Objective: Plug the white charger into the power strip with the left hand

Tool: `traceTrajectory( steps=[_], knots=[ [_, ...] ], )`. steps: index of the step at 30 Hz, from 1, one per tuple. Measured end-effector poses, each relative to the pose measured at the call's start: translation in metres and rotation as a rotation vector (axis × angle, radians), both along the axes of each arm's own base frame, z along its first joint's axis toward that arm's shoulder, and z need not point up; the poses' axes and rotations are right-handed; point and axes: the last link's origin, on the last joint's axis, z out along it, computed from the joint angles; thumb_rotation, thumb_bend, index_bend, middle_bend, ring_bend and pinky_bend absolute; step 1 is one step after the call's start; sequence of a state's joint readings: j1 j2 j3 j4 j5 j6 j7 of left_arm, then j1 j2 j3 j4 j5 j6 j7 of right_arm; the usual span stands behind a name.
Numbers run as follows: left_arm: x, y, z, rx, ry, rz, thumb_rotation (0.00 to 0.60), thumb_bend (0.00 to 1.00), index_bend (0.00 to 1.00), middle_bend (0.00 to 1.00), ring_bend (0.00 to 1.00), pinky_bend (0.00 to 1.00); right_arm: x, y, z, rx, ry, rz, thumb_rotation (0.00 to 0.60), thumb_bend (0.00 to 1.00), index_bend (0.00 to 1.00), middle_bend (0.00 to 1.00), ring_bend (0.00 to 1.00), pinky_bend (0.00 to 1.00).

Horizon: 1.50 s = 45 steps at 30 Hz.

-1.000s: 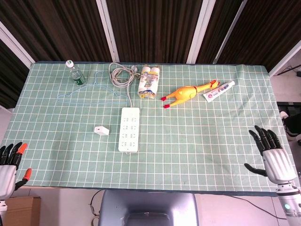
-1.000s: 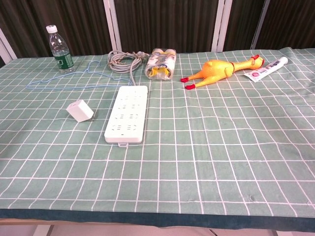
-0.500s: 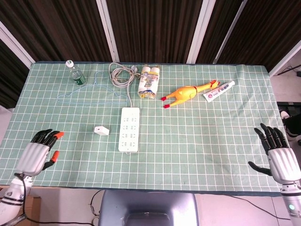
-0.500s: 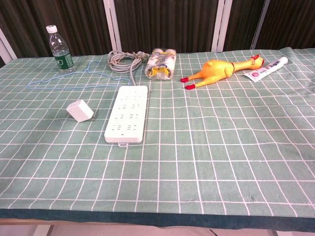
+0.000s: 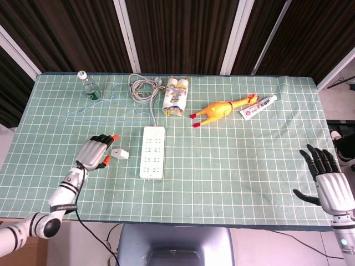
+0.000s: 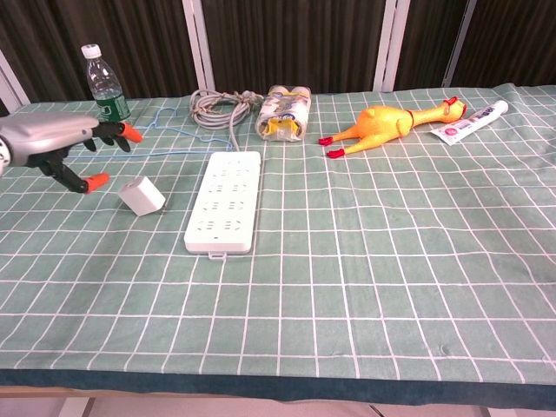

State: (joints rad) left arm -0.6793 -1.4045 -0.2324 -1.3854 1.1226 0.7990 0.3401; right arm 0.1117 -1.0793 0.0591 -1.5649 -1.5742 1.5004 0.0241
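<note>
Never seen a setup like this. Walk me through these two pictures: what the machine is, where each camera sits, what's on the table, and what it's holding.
This is a two-armed robot with finger hands at a table with a green checked cloth. One picture looks down from its head, the other forward from its chest. The left robot hand is open beside the white charger, holding nothing. The right robot hand waits open at the table's edge. Also there: power strip, water bottle, rubber chicken, toothpaste tube, coiled cable.

Matt checked cloth (image 5: pixel 238 160) on table; smooth white plastic charger (image 6: pixel 142 195) & power strip (image 6: pixel 224 201); glossy rubber chicken (image 5: pixel 219 110).
</note>
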Motion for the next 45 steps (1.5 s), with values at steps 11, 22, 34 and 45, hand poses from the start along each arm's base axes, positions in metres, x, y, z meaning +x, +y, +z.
traceTrajectory(
  steps=[11, 22, 34, 45],
  knots=[
    [0.012, 0.010, -0.033, 0.009, -0.022, 0.026, 0.600, 0.39, 0.34, 0.32, 0.28, 0.35, -0.004, 0.002, -0.001, 0.005, -0.007, -0.011, 0.600, 0.00, 0.00, 0.05, 0.00, 0.11],
    [0.008, 0.012, -0.040, 0.039, 0.010, 0.033, 0.600, 0.37, 0.38, 0.39, 0.33, 0.39, -0.007, 0.002, -0.002, 0.009, -0.013, -0.019, 0.600, 0.00, 0.00, 0.05, 0.00, 0.11],
    [0.003, 0.016, -0.044, 0.033, -0.025, 0.069, 0.600, 0.36, 0.44, 0.43, 0.36, 0.40, -0.010, 0.003, -0.002, 0.013, -0.016, -0.029, 0.600, 0.00, 0.00, 0.05, 0.00, 0.11],
    [0.010, 0.024, -0.038, 0.035, -0.085, 0.058, 0.600, 0.72, 0.70, 0.69, 0.55, 0.52, -0.009, 0.004, -0.002, 0.008, -0.018, -0.032, 0.600, 0.00, 0.00, 0.05, 0.00, 0.11]
  ],
)
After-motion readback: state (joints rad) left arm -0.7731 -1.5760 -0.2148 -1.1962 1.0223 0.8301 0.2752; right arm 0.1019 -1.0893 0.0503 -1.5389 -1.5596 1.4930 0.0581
